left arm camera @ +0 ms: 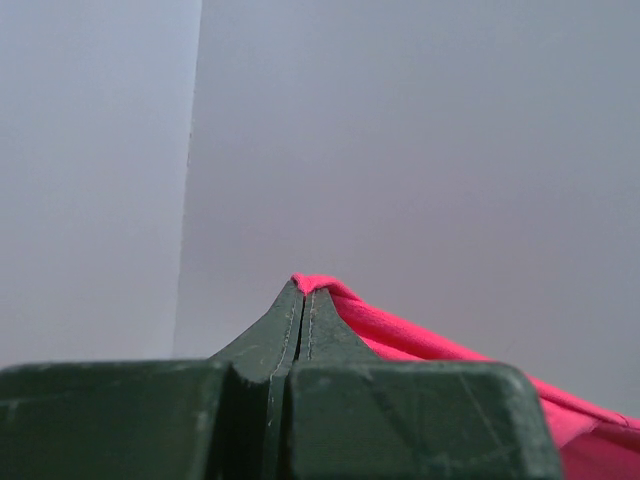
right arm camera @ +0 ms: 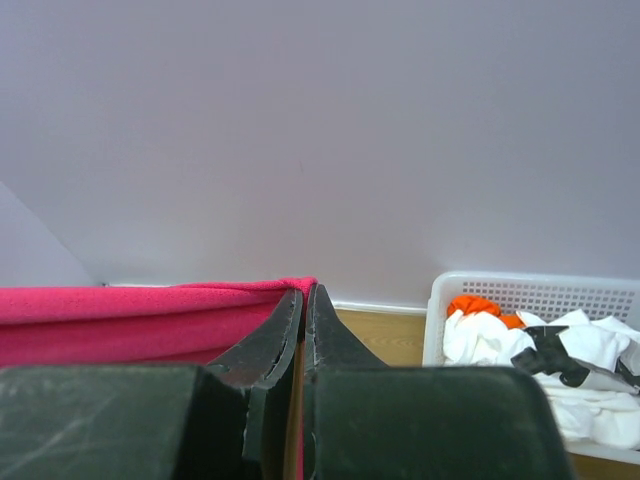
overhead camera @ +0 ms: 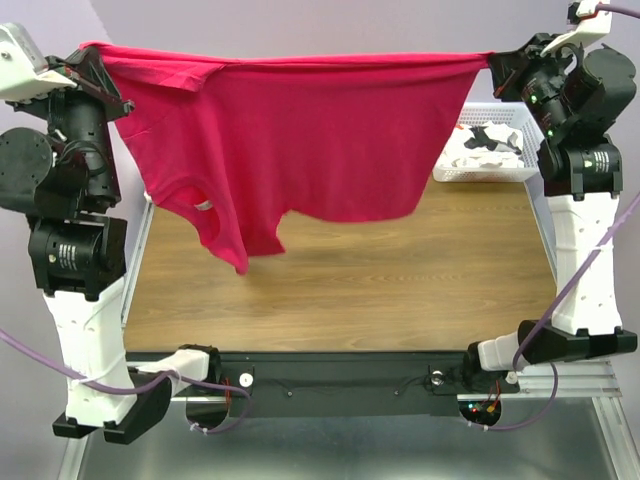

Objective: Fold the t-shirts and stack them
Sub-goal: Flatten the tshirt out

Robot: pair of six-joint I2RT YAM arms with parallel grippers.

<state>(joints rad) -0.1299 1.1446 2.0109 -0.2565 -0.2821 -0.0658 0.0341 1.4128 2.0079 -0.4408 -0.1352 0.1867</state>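
A magenta-red t-shirt (overhead camera: 300,140) hangs stretched in the air between both grippers, its neck hole and sleeve dangling low at the left above the table. My left gripper (overhead camera: 97,52) is shut on the shirt's top left corner; the red cloth (left arm camera: 400,335) shows pinched at the fingertips (left arm camera: 303,291). My right gripper (overhead camera: 492,62) is shut on the top right corner; the cloth (right arm camera: 120,315) runs left from its tips (right arm camera: 304,290). More shirts (overhead camera: 490,145), white with black print and orange, lie crumpled in the basket and also show in the right wrist view (right arm camera: 540,355).
A white lattice basket (overhead camera: 478,172) stands at the back right of the wooden table (overhead camera: 400,290); it also shows in the right wrist view (right arm camera: 520,290). A plain grey wall is behind. Both arm bases stand at the table's near corners.
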